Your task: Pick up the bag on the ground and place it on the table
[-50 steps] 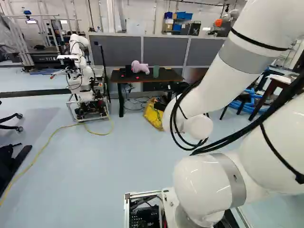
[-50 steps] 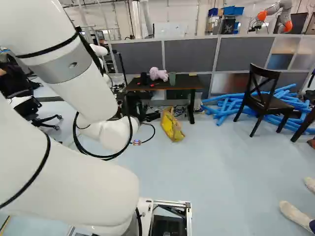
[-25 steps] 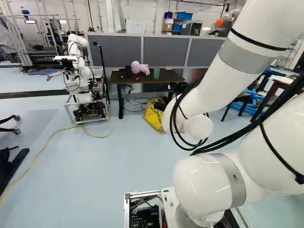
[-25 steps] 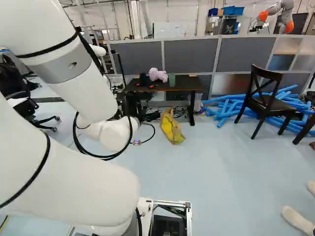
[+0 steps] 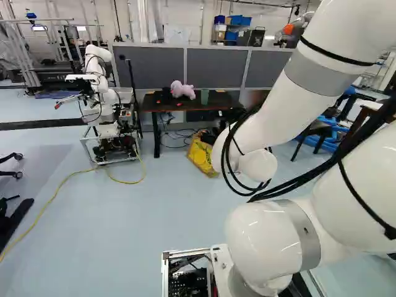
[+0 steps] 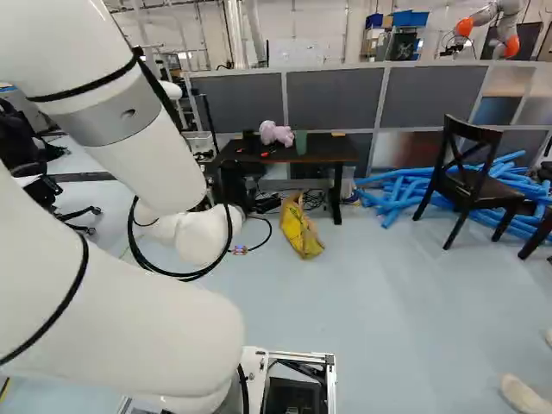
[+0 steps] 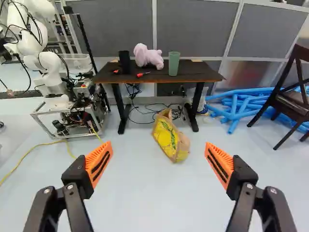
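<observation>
Approach phase, from where I stand. Bag (image 7: 169,139) just in front of table (image 7: 195,73); gripper (image 7: 158,146) short of table, fingers wide apart. Next: close in, go low.

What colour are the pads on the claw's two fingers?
Orange pads, with dark slots; the wrist view shows them best.
</observation>
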`<state>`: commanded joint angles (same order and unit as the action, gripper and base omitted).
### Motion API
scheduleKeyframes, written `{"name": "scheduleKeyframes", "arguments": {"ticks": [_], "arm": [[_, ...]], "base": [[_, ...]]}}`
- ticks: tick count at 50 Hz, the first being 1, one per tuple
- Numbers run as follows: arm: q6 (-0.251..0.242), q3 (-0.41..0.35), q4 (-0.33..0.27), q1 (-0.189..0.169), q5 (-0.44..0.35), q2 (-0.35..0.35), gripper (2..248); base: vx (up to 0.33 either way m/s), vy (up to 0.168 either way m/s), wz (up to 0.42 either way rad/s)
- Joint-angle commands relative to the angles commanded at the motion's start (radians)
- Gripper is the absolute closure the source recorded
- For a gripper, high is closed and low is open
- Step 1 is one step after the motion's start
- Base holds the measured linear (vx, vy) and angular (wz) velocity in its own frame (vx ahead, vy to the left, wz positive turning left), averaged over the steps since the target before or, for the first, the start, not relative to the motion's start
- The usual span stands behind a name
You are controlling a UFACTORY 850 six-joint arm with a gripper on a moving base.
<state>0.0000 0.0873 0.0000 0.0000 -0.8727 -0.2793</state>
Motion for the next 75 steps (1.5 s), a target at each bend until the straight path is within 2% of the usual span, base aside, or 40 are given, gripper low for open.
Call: {"name": "scheduleKeyframes", "arguments": {"ticks": [27, 45, 75], "arm": [[0.000, 0.000, 0.000, 0.000, 0.000, 0.000, 3], [0.000, 0.000, 0.000, 0.000, 0.000, 0.000, 3], [0.000, 0.000, 0.000, 0.000, 0.000, 0.000, 3]], "base": [[0.114, -0.044, -0.003], [0.175, -0.073, -0.169], [0.200, -0.002, -0.038]]}}
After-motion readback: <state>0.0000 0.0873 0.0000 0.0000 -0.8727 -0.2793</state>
